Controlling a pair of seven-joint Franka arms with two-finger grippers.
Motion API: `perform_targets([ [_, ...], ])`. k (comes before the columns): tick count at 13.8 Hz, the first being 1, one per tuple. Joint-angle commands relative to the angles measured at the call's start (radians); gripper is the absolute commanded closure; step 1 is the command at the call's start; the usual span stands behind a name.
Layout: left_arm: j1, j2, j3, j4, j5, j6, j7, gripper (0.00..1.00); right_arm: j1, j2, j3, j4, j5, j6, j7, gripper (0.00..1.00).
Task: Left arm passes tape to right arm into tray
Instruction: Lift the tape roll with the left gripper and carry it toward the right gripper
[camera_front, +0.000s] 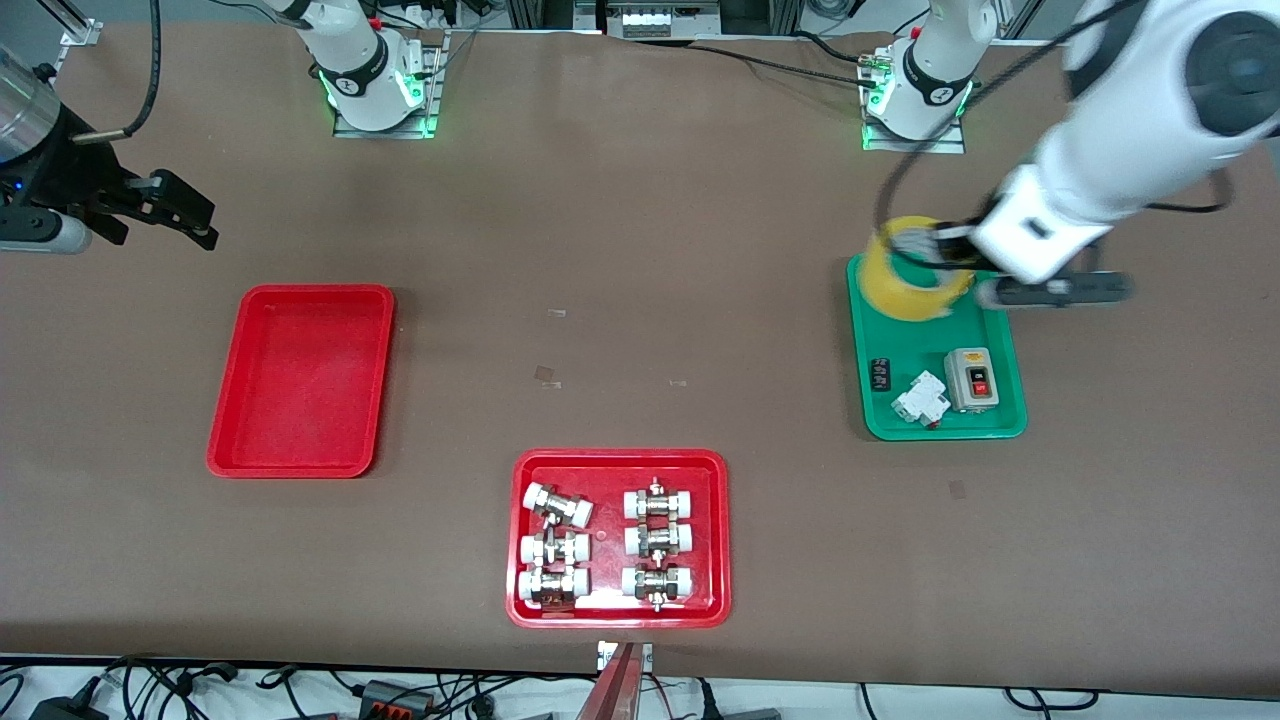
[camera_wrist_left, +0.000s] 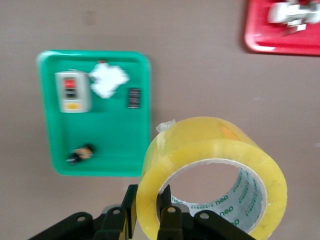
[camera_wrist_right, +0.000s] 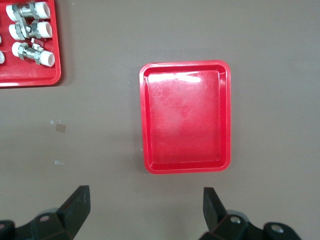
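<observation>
The yellow tape (camera_front: 905, 288) is held up over the end of the green tray (camera_front: 940, 340) that lies farther from the front camera. My left gripper (camera_front: 935, 245) is shut on the roll's wall. In the left wrist view one finger is outside the tape (camera_wrist_left: 200, 137) and one inside its core, at my left gripper (camera_wrist_left: 148, 195). The plain red tray (camera_front: 300, 380) lies empty toward the right arm's end of the table, and shows in the right wrist view (camera_wrist_right: 185, 117). My right gripper (camera_front: 160, 222) is open and empty (camera_wrist_right: 145, 195), in the air over bare table beside that tray.
The green tray (camera_wrist_left: 115, 135) holds a grey switch box (camera_front: 972, 380), a white breaker (camera_front: 920, 400) and a small black part (camera_front: 880, 373). A red tray (camera_front: 620, 457) with white-capped metal fittings sits near the front edge.
</observation>
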Motion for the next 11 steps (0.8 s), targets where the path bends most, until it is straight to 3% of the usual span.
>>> perform_targets([
  [1, -0.118, 0.165, -0.018, 0.142, -0.039, 0.031, -0.186, 1.0, 0.003, 0.009, 0.003, -0.009, -0.006, -0.044, -0.013, 0.0],
  [5, -0.253, 0.311, -0.018, 0.185, -0.084, 0.294, -0.487, 1.0, 0.003, 0.052, 0.006, -0.001, 0.025, -0.11, -0.023, 0.0],
  [6, -0.281, 0.345, -0.018, 0.187, -0.145, 0.377, -0.556, 1.0, -0.003, 0.058, 0.005, -0.001, 0.095, -0.129, -0.034, 0.0],
  [8, -0.38, 0.38, -0.003, 0.179, -0.162, 0.57, -0.695, 1.0, -0.014, 0.08, -0.003, -0.003, 0.233, -0.135, -0.071, 0.0],
  [11, -0.427, 0.466, -0.01, 0.191, -0.17, 0.766, -0.926, 1.0, -0.043, 0.176, -0.005, -0.001, 0.487, -0.108, -0.15, 0.0],
])
